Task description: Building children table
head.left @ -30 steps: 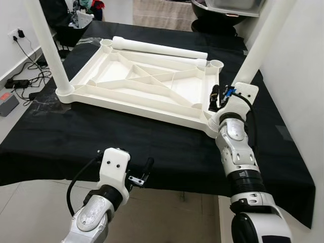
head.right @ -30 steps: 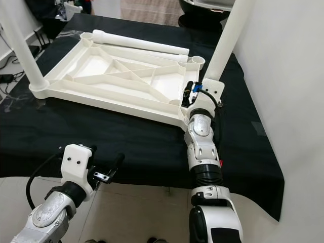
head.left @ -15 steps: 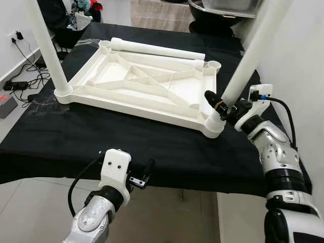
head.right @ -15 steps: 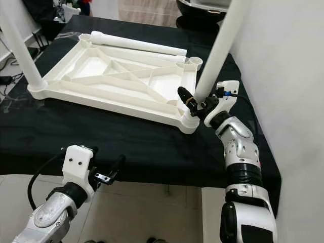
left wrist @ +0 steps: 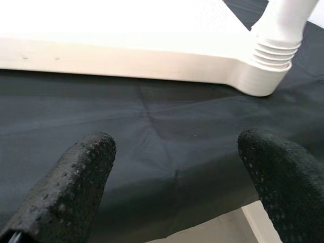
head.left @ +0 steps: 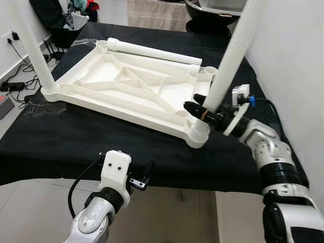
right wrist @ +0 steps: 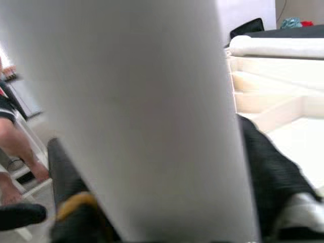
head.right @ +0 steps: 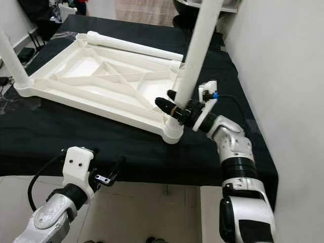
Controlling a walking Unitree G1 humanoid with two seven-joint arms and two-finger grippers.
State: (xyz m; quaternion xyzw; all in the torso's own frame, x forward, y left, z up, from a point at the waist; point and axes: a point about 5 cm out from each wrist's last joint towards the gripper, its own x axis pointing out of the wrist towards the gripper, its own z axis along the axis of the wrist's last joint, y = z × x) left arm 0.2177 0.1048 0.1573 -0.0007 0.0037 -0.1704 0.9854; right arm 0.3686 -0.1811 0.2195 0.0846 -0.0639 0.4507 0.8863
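Observation:
A white table top point(head.left: 126, 86) lies upside down on a black cloth. One white leg point(head.left: 229, 61) stands upright in its near right corner socket point(head.left: 199, 135). My right gripper point(head.left: 198, 107) is shut on this leg just above the socket, a black finger point(right wrist: 271, 172) on each side of the leg point(right wrist: 152, 116). Another leg point(head.left: 31, 48) stands in the left corner. A third leg point(head.left: 152, 50) lies along the far edge. My left gripper point(head.left: 144, 174) hangs open above the front edge of the cloth, its fingers point(left wrist: 66, 187) wide apart and holding nothing.
The far right socket point(head.left: 210, 71) has no leg in it. The black cloth point(head.left: 76, 136) drops off at the front edge. A white wall runs close on the right. Cables point(head.left: 12, 83) lie on the floor at left. A person's legs point(right wrist: 15, 147) stand nearby.
My right gripper swung from beside the corner socket to around the upright leg and closed on it. The table top turned and shifted left on the cloth. The left arm stayed put.

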